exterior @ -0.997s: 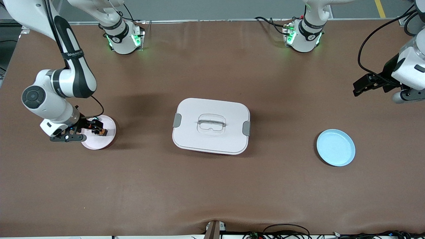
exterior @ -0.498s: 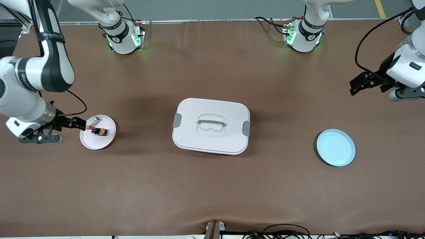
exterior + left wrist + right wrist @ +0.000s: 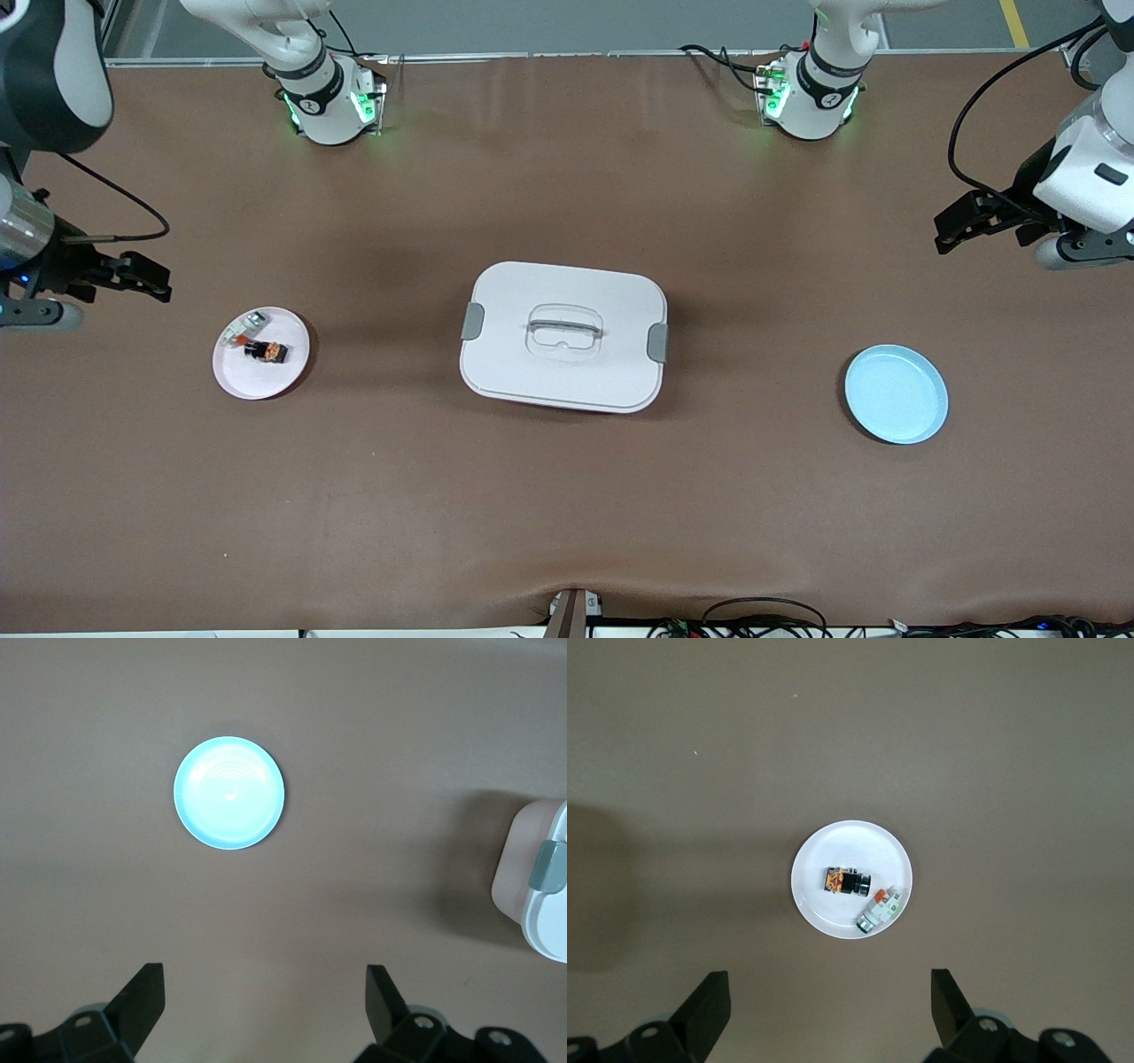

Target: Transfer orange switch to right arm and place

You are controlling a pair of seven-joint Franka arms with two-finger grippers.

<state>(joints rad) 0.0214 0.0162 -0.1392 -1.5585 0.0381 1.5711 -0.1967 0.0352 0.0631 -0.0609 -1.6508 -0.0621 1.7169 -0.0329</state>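
The orange switch (image 3: 267,352) (image 3: 846,881), a tiny black block with orange markings, lies on a small pale plate (image 3: 263,382) (image 3: 843,845) toward the right arm's end of the table. A white-grey block (image 3: 240,330) (image 3: 881,908) lies beside it on the same plate. My right gripper (image 3: 158,279) (image 3: 830,1008) is open and empty, raised over bare table beside the plate, away from the switch. High over the table at the left arm's end, my left gripper (image 3: 946,232) (image 3: 264,1005) hangs open and empty.
A white lidded box (image 3: 563,335) (image 3: 542,904) with grey clips sits at the table's middle. A light blue plate (image 3: 896,394) (image 3: 229,793) with nothing on it lies toward the left arm's end. Bare brown table surrounds them.
My right gripper has risen almost straight up from the pale plate, leaving the switch lying on it. The left arm has shifted only slightly.
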